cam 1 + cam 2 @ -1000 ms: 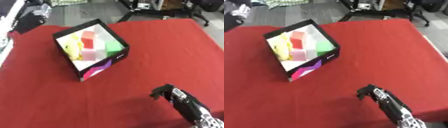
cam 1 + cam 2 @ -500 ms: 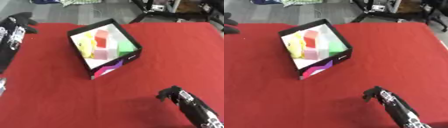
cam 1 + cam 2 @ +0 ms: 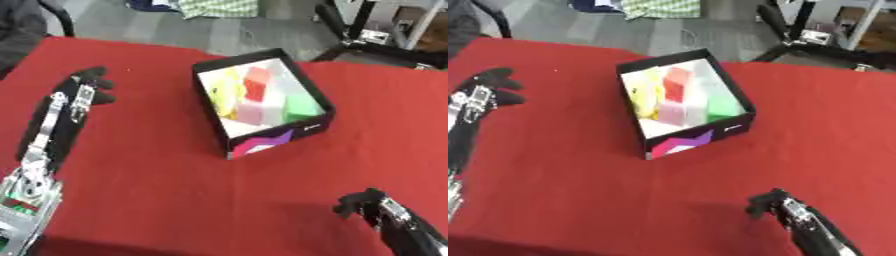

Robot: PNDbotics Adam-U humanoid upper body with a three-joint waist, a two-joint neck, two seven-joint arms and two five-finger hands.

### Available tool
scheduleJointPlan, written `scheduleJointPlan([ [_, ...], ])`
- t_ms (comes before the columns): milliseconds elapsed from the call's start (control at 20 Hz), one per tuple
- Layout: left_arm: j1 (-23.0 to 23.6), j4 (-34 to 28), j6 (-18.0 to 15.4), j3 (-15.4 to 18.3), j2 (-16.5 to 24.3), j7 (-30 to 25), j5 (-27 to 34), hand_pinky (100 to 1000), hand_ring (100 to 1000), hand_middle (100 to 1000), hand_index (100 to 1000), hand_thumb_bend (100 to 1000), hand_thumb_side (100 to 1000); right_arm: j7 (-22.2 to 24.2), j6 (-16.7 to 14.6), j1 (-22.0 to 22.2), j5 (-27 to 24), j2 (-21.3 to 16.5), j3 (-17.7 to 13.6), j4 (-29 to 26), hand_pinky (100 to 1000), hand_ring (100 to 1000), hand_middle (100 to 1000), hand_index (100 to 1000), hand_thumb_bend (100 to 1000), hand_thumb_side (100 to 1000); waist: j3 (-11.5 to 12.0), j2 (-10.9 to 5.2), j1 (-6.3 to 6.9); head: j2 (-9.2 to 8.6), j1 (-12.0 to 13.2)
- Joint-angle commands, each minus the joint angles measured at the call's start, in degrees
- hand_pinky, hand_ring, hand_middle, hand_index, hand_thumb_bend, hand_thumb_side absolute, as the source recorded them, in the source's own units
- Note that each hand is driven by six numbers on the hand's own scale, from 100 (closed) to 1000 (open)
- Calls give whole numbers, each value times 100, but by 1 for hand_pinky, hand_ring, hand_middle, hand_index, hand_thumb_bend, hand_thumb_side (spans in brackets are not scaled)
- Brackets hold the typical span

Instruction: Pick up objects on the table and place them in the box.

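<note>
Red tablecloth (image 3: 175,190) under box (image 3: 262,107) – left hand (image 3: 74,100) spread, right hand (image 3: 372,210) curled, empty – grey floor (image 3: 219,30) beyond.

Two head-camera eyes look steeply down onto the red table (image 3: 175,200).
Both face forward toward the floor beyond, sharing the box (image 3: 262,102) mid-table; the right eye view sits slightly shifted.
</note>
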Motion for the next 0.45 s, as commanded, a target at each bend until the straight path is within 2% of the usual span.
scheduleJointPlan([
  [50,-140,-118,43,-31,-49,-2,42,766,623,642,834,100,941,-16,-26,7,-45,-49,-24,-69,1000,749,511,706,100,1000,-74,-129,-21,-6,14],
  [300,-327,-118,103,-100,-235,-69,121,764,621,638,831,100,942,-62,-74,-17,-105,-113,-36,-125,1000,749,511,706,100,1000,-279,-128,-16,-6,-32],
  [450,-407,-67,130,-95,-402,-53,146,762,618,634,829,100,953,-77,-50,-26,-110,-88,-49,-112,1000,749,511,705,100,1000,-267,-111,-17,-6,-94],
])
